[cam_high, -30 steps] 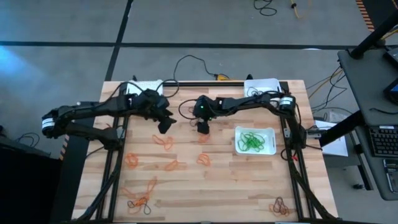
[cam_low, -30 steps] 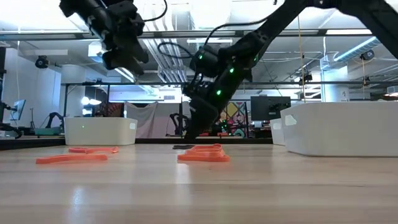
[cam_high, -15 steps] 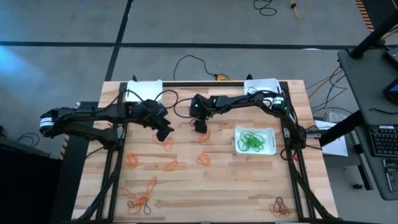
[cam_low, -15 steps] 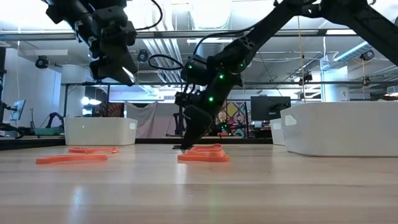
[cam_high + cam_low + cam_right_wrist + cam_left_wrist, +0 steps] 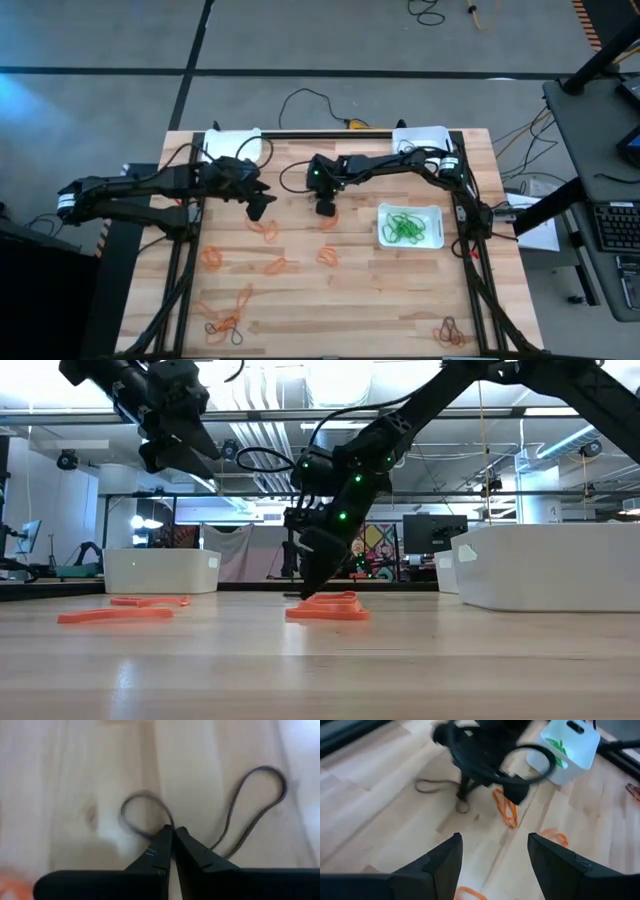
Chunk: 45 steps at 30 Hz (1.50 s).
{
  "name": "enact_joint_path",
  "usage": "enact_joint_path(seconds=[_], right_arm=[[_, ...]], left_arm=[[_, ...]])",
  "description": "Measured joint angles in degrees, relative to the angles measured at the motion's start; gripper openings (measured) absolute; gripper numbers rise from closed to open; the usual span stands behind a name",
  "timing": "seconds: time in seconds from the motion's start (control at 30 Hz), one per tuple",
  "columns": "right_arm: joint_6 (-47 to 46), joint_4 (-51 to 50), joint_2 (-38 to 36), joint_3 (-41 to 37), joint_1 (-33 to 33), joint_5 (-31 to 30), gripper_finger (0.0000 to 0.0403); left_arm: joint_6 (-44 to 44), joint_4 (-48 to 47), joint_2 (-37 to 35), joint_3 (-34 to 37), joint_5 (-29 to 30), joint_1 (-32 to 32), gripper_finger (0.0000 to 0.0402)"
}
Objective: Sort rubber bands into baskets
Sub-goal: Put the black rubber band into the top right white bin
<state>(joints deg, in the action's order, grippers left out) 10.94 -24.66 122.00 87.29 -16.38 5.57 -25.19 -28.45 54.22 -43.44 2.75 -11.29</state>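
The right gripper has its dark fingertips pressed together on a thin dark brown rubber band lying on the pale wooden table, its loops trailing ahead of the tips (pinched low, probably so it lifts cleanly). To its right sits the white plastic basket of green bands. The left gripper hovers with fingers apart above orange bands.
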Motion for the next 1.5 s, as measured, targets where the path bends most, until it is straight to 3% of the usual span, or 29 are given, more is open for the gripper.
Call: enact_joint_path(seconds=[0.23, 0.4, 0.63, 0.93, 1.07, 1.23, 1.5], right_arm=[[-0.9, -9.3, -5.7, -0.7, 0.6, 0.3, 0.0012], [-0.9, -15.6, -14.0, -0.4, -1.0, -1.3, 0.0012], [-4.4, -23.5, -26.4, -0.3, -5.0, -8.1, 0.0012], [-10.9, -38.8, -38.4, -0.8, -16.3, -22.0, 0.0012], [-13.3, -39.3, -40.1, -3.1, -22.8, -25.7, 0.0012], [-16.6, -39.3, -39.7, -8.1, -30.2, -25.0, 0.0012], [-19.1, -36.7, -37.5, -19.3, -35.1, -25.2, 0.0013]], left_arm=[[0.0, -0.7, -2.8, 0.0, 1.3, 0.0, 0.0208], [-0.4, -1.7, -4.0, 0.0, 1.4, 0.0, 0.0208], [-1.5, -1.9, -5.6, 0.0, 1.4, 0.0, 0.0208], [-3.4, -2.0, -8.8, 0.0, 1.3, 0.6, 0.0208], [-3.5, 0.1, -10.2, 0.0, -1.1, 2.1, 0.0208], [-5.0, 3.2, -10.6, 0.0, -2.2, 6.2, 0.0208], [-9.8, 3.2, -10.3, 0.0, -1.9, 14.8, 0.0208]])
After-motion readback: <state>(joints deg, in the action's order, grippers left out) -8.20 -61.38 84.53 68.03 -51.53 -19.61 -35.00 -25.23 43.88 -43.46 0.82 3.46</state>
